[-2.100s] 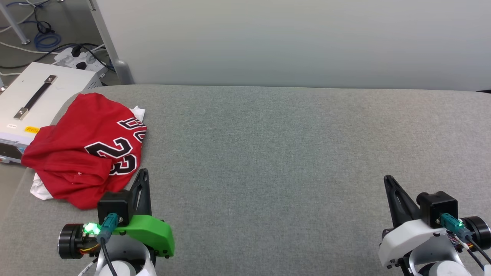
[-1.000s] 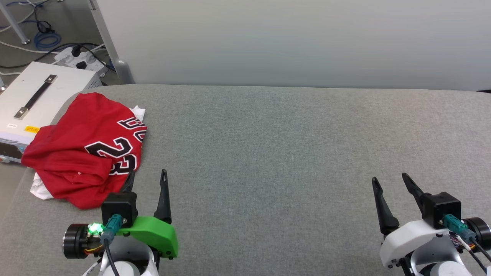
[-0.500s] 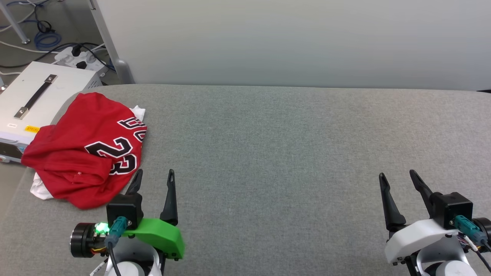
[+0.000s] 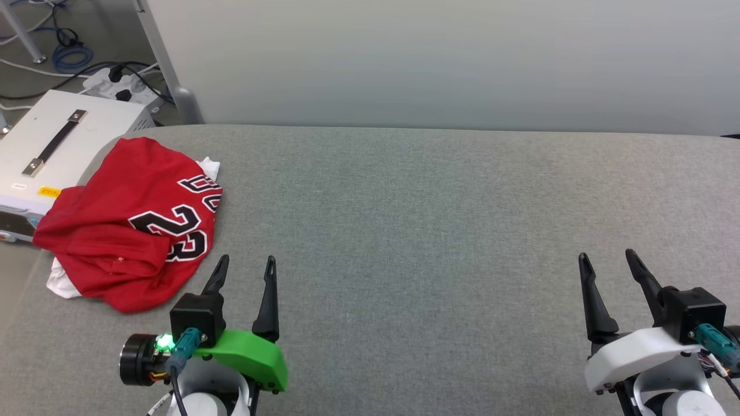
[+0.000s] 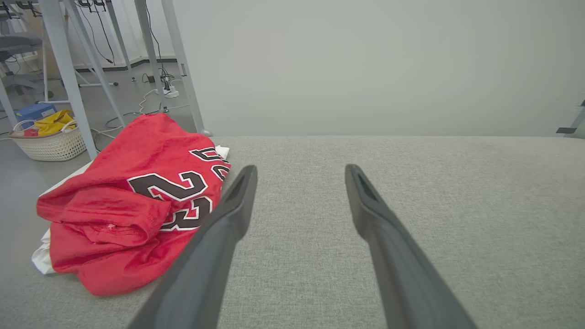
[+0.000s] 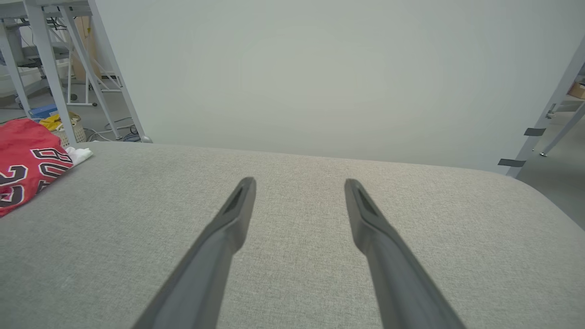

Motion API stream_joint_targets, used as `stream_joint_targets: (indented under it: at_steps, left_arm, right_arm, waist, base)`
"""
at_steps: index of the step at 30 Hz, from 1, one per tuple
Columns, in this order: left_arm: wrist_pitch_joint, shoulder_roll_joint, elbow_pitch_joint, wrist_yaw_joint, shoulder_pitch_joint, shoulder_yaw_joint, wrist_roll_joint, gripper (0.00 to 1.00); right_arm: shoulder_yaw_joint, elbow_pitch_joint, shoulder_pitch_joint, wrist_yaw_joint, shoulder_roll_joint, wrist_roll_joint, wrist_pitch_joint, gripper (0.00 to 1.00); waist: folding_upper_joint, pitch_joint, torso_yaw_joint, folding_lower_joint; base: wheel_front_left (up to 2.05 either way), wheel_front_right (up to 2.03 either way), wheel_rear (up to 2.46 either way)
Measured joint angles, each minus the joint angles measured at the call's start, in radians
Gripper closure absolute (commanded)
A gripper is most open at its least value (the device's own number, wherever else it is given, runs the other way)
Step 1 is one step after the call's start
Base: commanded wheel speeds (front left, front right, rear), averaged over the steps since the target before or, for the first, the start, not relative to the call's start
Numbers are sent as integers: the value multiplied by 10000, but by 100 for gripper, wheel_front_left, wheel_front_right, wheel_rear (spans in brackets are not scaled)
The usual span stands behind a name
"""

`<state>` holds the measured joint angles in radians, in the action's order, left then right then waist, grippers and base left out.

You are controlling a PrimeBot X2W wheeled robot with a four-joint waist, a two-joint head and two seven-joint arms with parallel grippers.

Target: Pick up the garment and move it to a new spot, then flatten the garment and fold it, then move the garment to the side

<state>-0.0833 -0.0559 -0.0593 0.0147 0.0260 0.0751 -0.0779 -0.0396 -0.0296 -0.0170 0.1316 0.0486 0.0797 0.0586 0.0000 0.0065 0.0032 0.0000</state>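
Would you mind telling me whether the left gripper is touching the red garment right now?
Apart. The head view shows a strip of grey surface between the open left gripper and the edge of the garment.

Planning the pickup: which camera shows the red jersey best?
Head view: it looks down on the whole garment, crumpled at the left end of the grey surface, print visible. The left wrist view sees it close but low and foreshortened. The right wrist view crops it at the frame edge.
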Motion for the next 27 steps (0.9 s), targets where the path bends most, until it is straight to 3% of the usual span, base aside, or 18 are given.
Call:
stream_joint_targets:
  at_steps: [13, 27]
  left_arm:
    - [-270, 2, -59, -2, 256, 35, -201, 0]
    - [-583, 2, -226, -29, 265, -247, -454, 0]
  right_arm:
    - [253, -650, 0, 0, 2, -245, -52, 0]
    - [777, -1087, 129, 0, 253, -316, -104, 0]
  waist:
    - [0, 225, 828, 0]
    - [0, 476, 2564, 0]
  base:
    - [0, 0, 0]
    - [0, 0, 0]
